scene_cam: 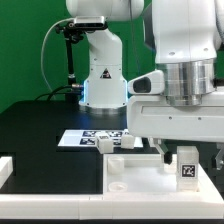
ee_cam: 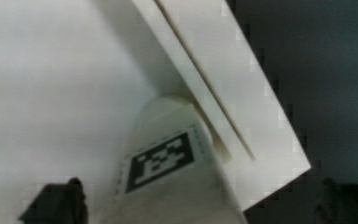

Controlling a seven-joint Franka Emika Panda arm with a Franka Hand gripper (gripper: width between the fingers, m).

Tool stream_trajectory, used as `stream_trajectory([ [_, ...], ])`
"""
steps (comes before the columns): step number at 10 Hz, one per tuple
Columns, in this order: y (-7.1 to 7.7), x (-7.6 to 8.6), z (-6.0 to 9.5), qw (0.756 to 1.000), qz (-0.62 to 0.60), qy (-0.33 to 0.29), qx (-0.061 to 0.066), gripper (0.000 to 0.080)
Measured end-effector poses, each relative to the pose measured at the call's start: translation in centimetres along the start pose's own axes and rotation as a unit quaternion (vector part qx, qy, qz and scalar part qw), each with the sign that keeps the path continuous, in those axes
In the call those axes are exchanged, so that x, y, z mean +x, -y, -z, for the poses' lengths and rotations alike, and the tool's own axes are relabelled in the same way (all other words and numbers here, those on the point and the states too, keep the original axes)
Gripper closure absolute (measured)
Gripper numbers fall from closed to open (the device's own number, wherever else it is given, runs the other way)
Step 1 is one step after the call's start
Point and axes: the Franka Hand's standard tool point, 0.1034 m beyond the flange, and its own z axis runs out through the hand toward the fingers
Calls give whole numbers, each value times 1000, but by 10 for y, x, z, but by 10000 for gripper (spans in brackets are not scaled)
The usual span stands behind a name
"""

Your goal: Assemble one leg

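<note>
A white leg (scene_cam: 186,168) with a black-and-white tag stands upright on the large white panel (scene_cam: 130,178) near its right corner in the exterior view. My gripper (scene_cam: 190,152) hangs right over it, its jaws on either side of the leg. In the wrist view the leg (ee_cam: 176,150) with its tag fills the space between the dark fingertips (ee_cam: 60,203). A gap shows between that fingertip and the leg, so the gripper is open around it. The panel's raised rim (ee_cam: 211,70) runs diagonally behind the leg.
The marker board (scene_cam: 78,138) lies on the black table behind the panel. Two more white legs (scene_cam: 106,144) lie beside it. The robot base (scene_cam: 100,80) stands at the back. A white block (scene_cam: 5,172) sits at the exterior view's left edge.
</note>
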Motion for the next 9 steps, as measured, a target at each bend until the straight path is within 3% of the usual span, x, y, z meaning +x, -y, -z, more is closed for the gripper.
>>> stream_trajectory([
  [2, -3, 4, 3, 988, 154, -8, -17, 150],
  [3, -2, 3, 2, 994, 107, -7, -15, 150],
  [4, -3, 3, 2, 994, 109, -7, -16, 275],
  [5, -3, 3, 2, 996, 87, -8, -16, 275],
  [6, -3, 3, 2, 998, 55, -8, -16, 458],
  [7, -3, 3, 2, 1000, 18, -9, -15, 515],
  [9, -2, 2, 1, 995, -100, -16, -16, 514],
])
